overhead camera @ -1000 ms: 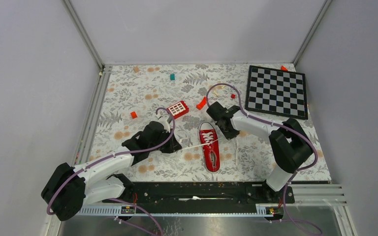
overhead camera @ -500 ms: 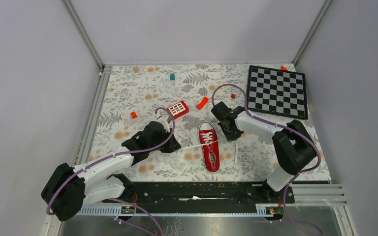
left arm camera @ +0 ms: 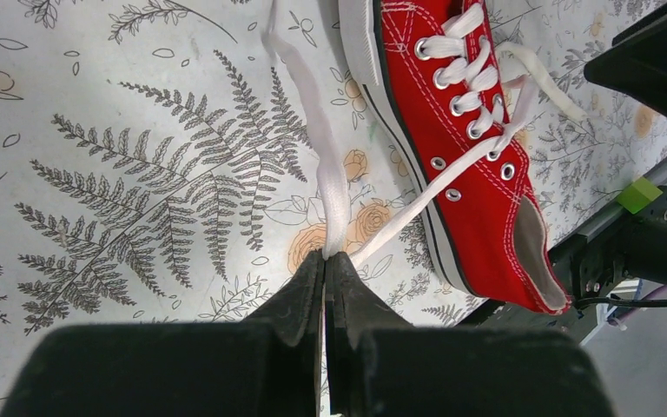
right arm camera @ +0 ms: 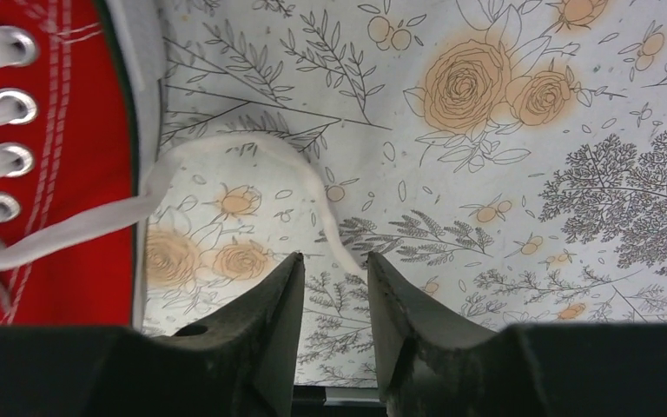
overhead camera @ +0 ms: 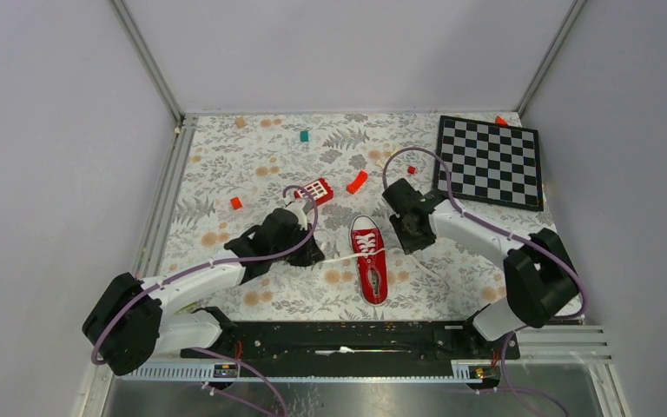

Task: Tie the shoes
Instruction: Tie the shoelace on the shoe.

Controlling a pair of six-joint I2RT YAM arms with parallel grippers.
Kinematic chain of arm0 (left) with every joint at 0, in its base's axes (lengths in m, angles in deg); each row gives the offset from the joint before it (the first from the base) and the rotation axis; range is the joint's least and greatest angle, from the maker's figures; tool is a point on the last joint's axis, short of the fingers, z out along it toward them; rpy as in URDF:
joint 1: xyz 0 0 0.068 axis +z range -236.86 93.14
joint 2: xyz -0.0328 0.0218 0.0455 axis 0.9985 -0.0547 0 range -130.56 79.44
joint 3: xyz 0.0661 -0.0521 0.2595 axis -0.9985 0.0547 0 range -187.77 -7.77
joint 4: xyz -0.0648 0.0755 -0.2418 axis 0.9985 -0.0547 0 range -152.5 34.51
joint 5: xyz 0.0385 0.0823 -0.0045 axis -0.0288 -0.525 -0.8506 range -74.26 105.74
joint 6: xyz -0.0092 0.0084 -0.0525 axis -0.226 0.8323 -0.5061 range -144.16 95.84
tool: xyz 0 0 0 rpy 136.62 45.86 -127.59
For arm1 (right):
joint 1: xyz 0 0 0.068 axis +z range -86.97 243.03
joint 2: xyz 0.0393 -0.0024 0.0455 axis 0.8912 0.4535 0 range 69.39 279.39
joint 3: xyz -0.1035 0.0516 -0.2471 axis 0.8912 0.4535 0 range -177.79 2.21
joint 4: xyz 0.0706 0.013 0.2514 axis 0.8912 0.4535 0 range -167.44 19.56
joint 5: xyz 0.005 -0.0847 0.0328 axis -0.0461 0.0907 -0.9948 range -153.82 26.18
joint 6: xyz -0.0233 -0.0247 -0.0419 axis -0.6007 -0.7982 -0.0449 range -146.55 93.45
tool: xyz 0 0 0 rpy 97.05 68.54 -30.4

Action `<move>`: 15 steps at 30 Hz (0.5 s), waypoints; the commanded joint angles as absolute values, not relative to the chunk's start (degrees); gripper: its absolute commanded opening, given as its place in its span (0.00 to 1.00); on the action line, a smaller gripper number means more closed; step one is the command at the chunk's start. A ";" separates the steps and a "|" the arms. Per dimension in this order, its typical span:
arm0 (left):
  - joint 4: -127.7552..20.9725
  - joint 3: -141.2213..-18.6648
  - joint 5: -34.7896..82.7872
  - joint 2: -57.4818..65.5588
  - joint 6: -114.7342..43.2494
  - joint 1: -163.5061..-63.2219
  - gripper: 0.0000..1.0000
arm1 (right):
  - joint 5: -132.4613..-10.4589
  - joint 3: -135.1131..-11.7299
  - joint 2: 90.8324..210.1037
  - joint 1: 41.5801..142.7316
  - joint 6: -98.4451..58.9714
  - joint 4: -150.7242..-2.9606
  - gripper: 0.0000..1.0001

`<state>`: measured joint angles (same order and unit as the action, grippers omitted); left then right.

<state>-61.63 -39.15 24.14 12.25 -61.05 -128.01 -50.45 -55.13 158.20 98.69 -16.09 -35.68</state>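
Left wrist view first: the left gripper [left arm camera: 325,261] is pinching the left lace [left arm camera: 331,187] with its fingers pressed tight together. It is gripping partway along. One strand is running taut back to the eyelets of the red sneaker [left arm camera: 469,139], and the loose tail is trailing off across the floral cloth [left arm camera: 122,174].

Over on the right wrist camera, here is the change. The right gripper [right arm camera: 334,261] was clamped a second ago and its fingers are now standing apart. The right lace [right arm camera: 226,143] is lying slack on the cloth in a soft curve, and its tail is running on past the fingers, apparently gripped by neither (so that one has been let go).

From the top camera, the sneaker [overhead camera: 371,259] is sitting mid-table, between the two arms, heel toward the bases and toe cap pointing away. The left gripper [overhead camera: 311,252] is holding its lace out to the left. The right gripper [overhead camera: 410,236] is sitting a little farther from the shoe than a second ago. Beyond them, the red block [overhead camera: 314,190], the orange piece [overhead camera: 357,182] and the chessboard [overhead camera: 489,162] are lying untouched.

As for the task, no knot or bow is showing. I judge the release to be a reset, and the right arm is probably going to need a fresh hold before any crossing can start.
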 commanded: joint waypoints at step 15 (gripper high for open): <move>-72.95 -42.55 6.13 30.98 -67.14 -134.74 0.99 | -53.36 -55.07 146.60 98.36 -10.81 -36.65 0.47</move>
<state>-72.10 -39.96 16.14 24.77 -65.44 -133.56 -53.84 -55.11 148.11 98.62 -12.53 -35.81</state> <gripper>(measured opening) 0.986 0.464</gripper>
